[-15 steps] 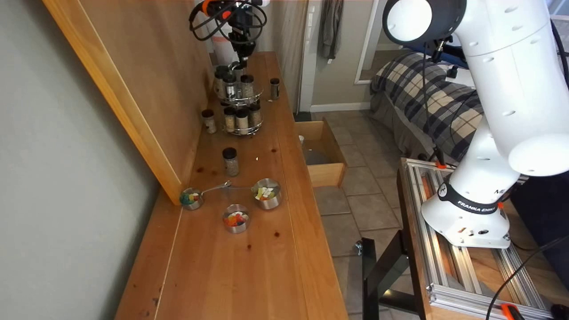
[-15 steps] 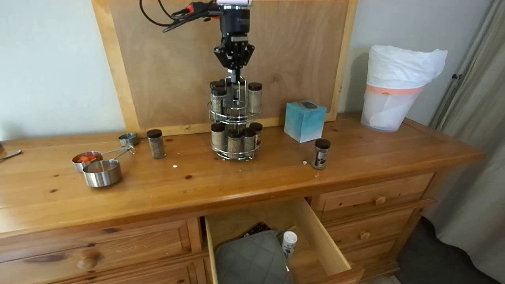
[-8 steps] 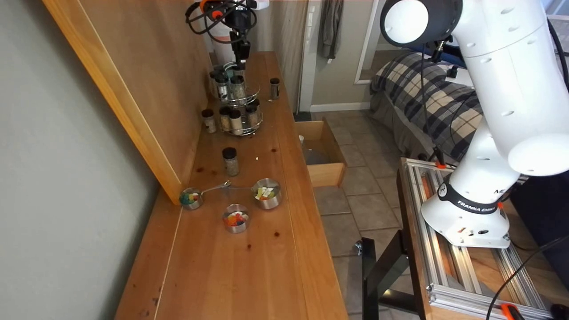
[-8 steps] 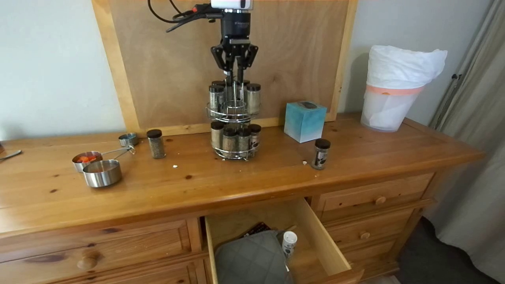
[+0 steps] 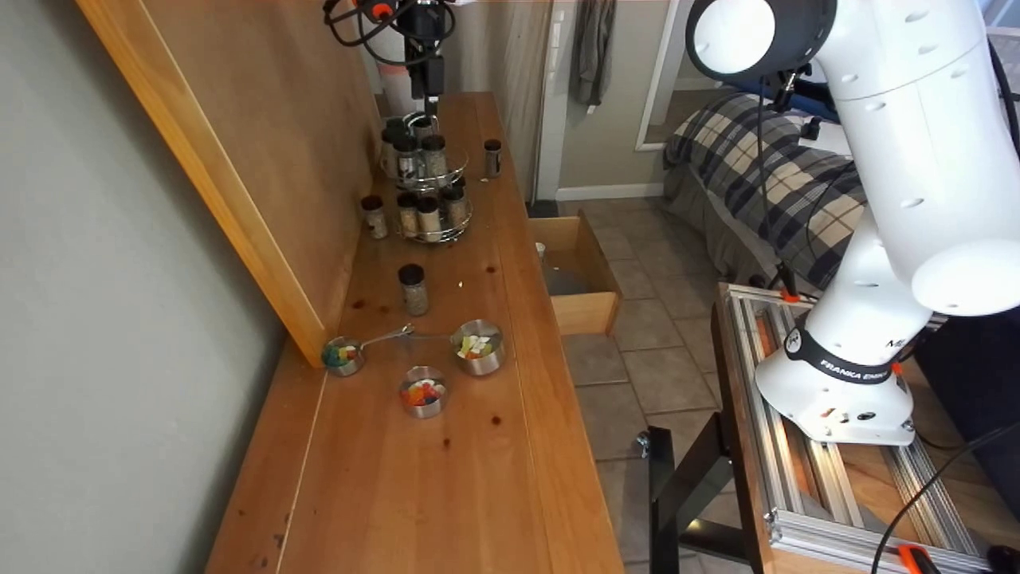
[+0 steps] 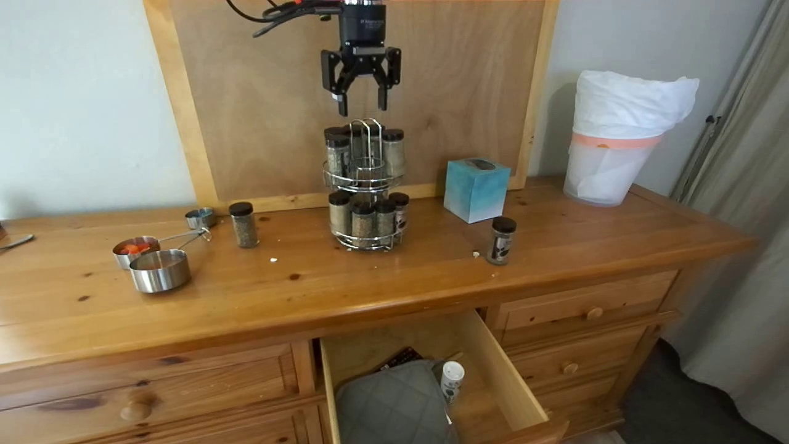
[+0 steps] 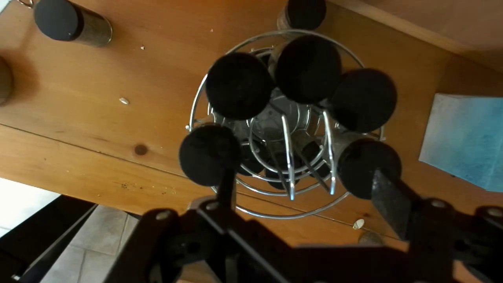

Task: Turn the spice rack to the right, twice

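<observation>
Gleams as smooth metal wire on the spice rack (image 6: 365, 185), with clear glossy glass under dark matt lids (image 6: 392, 134) on its jars (image 6: 394, 157). Looks like varnished, knotty wood on the dresser top (image 6: 431, 271) beneath the spice rack, duller wood on the panel (image 6: 456, 80) behind it and a matt black finish on the gripper (image 6: 362, 108) above it. Shows shiny metal on the cups (image 6: 159, 279) well apart from the spice rack, smooth card on the box (image 6: 474, 192) near it, quilted cloth on the pad (image 6: 391, 401) below it.

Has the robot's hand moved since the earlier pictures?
Yes, upward: against the wood-framed board in an exterior view, the hand now sits higher, open, above the spice rack.
</observation>
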Robot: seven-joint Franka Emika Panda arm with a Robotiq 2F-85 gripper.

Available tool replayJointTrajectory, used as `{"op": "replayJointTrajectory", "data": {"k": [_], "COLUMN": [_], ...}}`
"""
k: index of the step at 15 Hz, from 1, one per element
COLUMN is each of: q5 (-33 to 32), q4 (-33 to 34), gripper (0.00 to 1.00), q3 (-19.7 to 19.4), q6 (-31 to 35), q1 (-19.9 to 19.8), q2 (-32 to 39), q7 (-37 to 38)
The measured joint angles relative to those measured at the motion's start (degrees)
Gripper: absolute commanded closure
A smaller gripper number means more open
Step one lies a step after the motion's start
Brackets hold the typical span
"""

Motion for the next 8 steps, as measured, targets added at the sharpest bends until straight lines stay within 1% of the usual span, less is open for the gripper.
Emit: {"op": "replayJointTrajectory", "data": {"k": [4, 5, 8], "q5": [1.03, 1.04, 0.72], "q4": [0.72, 0.73, 0.71], "gripper": [0.00, 0.00, 0.00], "q3": [1.47, 1.81, 2.15], "q6": [-2.50, -3.18, -3.35], "q1": [-0.17, -0.14, -0.18], "q2": [-2.93, -3.77, -5.83], "q7": [-3.42, -5.25, -14.54]}}
